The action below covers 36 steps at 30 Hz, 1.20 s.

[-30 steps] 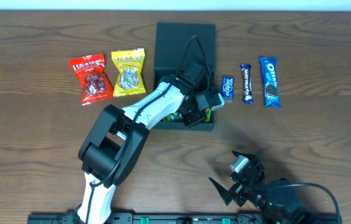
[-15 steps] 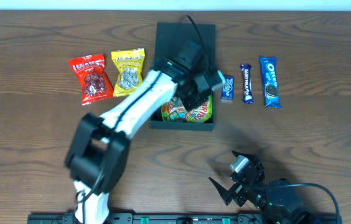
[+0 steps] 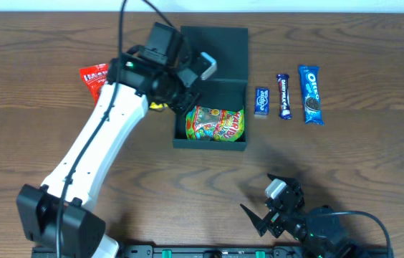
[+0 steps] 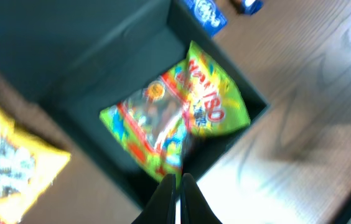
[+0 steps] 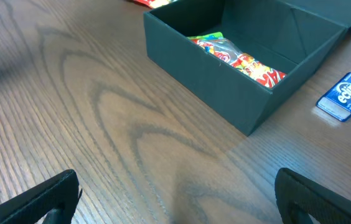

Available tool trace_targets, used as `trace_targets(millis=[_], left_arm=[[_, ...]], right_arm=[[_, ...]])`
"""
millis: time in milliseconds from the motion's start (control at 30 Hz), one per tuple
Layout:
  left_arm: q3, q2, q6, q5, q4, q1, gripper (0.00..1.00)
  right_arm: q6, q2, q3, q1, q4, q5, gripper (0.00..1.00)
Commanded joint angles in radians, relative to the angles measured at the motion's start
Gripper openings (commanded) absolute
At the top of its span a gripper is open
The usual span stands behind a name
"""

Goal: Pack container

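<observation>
The container is a dark square box, open, with its lid laid back flat. A green and red candy bag lies inside it, also seen in the left wrist view and the right wrist view. My left gripper hovers over the box's left side. Its fingers are shut and hold nothing. My right gripper rests open and empty near the front edge, its fingers wide apart, with the container ahead of it.
A red packet and a yellow packet lie left of the box, partly hidden by my left arm in the overhead view. Right of the box lie a small blue pack, a dark bar and a blue Oreo pack.
My left gripper has risen out of the box and swung left and back, leaving the candy bag in the box. The right arm has not moved.
</observation>
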Motion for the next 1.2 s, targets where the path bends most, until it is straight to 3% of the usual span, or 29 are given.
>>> trace_targets(millis=[0,233,333,500,700,933,1167], left_arm=[[0.014,-0.022,-0.026,0.002,-0.04,0.032,0.06],[0.014,-0.022,-0.075,0.004,-0.071,0.063,0.06],[0.014,-0.022,-0.084,0.005,-0.072,0.063,0.06],[0.014,-0.022,-0.103,0.023,-0.071,0.063,0.06],[0.014,-0.022,-0.103,0.084,-0.054,0.063,0.06],[0.014,-0.022,-0.132,0.084,-0.033,0.063,0.06],[0.014,-0.021,-0.133,0.066,0.056,0.063,0.06]], right_arm=[[-0.012,-0.009,-0.006,0.01,0.003,0.008,0.99],[0.012,-0.009,-0.006,0.01,0.072,-0.024,0.99],[0.172,-0.009,-0.006,0.01,0.197,-0.103,0.99],[0.605,-0.009,-0.006,0.01,0.325,-0.148,0.99],[0.852,-0.009,-0.006,0.01,0.33,-0.158,0.99],[0.809,-0.009,-0.006,0.0,0.509,-0.093,0.99],[0.806,0.021,-0.002,-0.146,0.511,-0.019,0.99]])
